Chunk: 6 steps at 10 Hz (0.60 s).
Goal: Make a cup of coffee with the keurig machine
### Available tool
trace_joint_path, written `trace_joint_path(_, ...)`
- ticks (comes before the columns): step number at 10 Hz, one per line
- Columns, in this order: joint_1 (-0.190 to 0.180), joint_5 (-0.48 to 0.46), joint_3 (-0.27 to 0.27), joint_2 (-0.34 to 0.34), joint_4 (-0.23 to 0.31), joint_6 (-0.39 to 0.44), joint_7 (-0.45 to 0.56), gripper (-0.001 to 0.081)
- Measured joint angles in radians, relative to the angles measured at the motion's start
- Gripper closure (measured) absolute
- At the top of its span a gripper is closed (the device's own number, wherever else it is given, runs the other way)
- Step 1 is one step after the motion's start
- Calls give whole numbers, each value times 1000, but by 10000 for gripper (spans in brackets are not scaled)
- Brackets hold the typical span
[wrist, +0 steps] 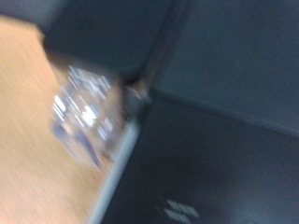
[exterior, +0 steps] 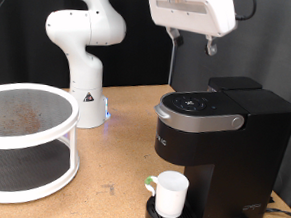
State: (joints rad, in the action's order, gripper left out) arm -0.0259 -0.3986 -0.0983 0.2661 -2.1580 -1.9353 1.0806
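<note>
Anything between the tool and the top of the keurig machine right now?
Nothing: in the exterior view the tool hangs above the keurig machine with only open air between them. The cup sits on its drip tray. The wrist view is too blurred to add more.

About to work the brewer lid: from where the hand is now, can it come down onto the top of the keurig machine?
Probably yes. The hand hangs in open air above the keurig machine, and nothing shows between it and the silver-grey lid. The cup sits low on the drip tray, out of that path.
</note>
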Motion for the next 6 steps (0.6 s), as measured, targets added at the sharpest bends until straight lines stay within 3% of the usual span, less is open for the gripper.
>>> trace_joint_path(1,2,75,-28,6,-33,-119,-32,3)
trace_joint_path(2,2,131,-49,-1,-41,-179,-80,3)
trace_joint_path(6,6,138,-51,-89,48,-104,-176,3)
